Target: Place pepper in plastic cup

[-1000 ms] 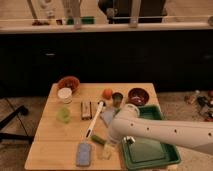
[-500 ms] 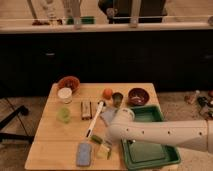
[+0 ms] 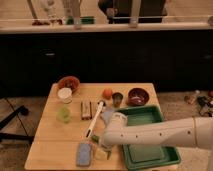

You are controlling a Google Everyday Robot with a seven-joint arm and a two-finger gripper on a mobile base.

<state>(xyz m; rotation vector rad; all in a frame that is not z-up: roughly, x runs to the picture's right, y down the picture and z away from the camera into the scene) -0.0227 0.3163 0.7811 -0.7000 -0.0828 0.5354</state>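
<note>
My gripper (image 3: 102, 148) hangs from the white arm (image 3: 150, 134) that reaches in from the right, low over the table's front edge, just right of the blue sponge (image 3: 84, 154). A slim green shape that looks like the pepper (image 3: 94, 138) lies right beside the gripper on its upper left; most of it is hidden by the gripper. The pale green plastic cup (image 3: 63, 115) stands upright on the left of the table, well away from the gripper.
A green tray (image 3: 150, 152) sits at the front right under the arm. A white brush (image 3: 96, 117), a snack bar (image 3: 86, 109), a white cup (image 3: 65, 94), a brown bowl (image 3: 68, 82), an orange fruit (image 3: 107, 93), a can (image 3: 117, 98) and a dark red bowl (image 3: 138, 95) fill the back half.
The gripper has shifted slightly left and down towards the spot beside the sponge. The objects on the table have not moved.
</note>
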